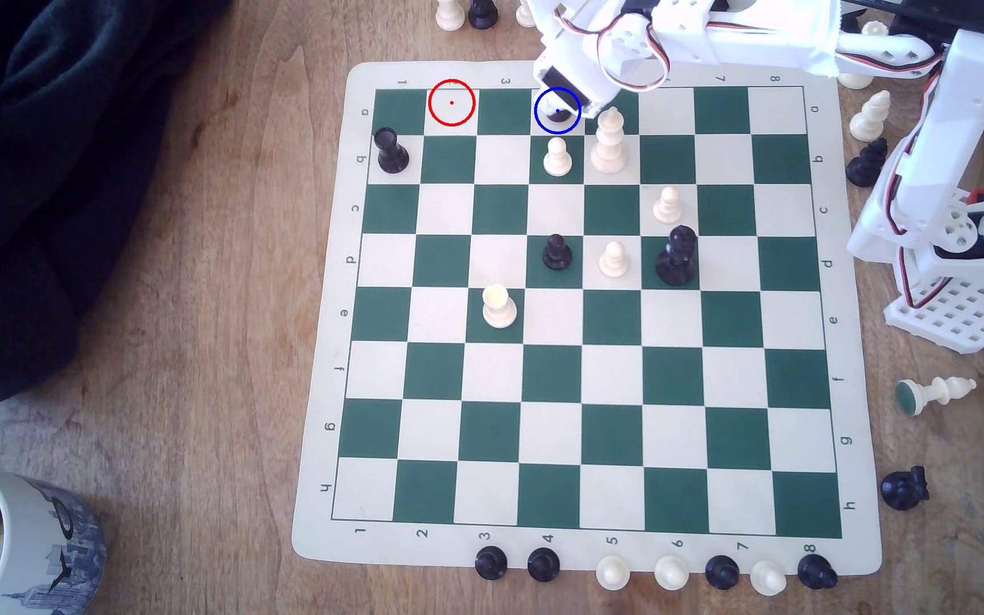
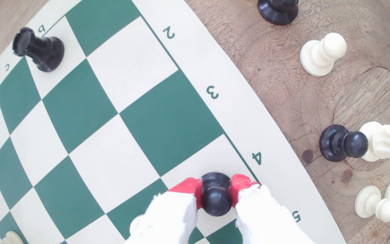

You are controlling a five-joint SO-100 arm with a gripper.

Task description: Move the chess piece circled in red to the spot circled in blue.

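Note:
The small black pawn (image 1: 558,116) stands inside the blue ring, on the cream square (image 1: 543,120) in the board's far row by the number 4. My gripper (image 1: 560,109) leans at a tilt above it and hides most of it in the exterior view. In the wrist view the pawn (image 2: 215,198) sits upright between the red-tipped fingers (image 2: 189,187), which press on both of its sides, so the gripper (image 2: 215,185) is shut on it. Its base looks to rest on the square. The red ring (image 1: 451,102) marks a bare cream square two columns toward the exterior view's left.
A white pawn (image 1: 557,158) and a tall white piece (image 1: 609,142) stand just in front of the gripper. A black rook (image 1: 390,152) is at the board's left edge. Spare pieces (image 2: 323,54) lie on the wood beyond the board. A mug (image 1: 10,544) sits at the front left.

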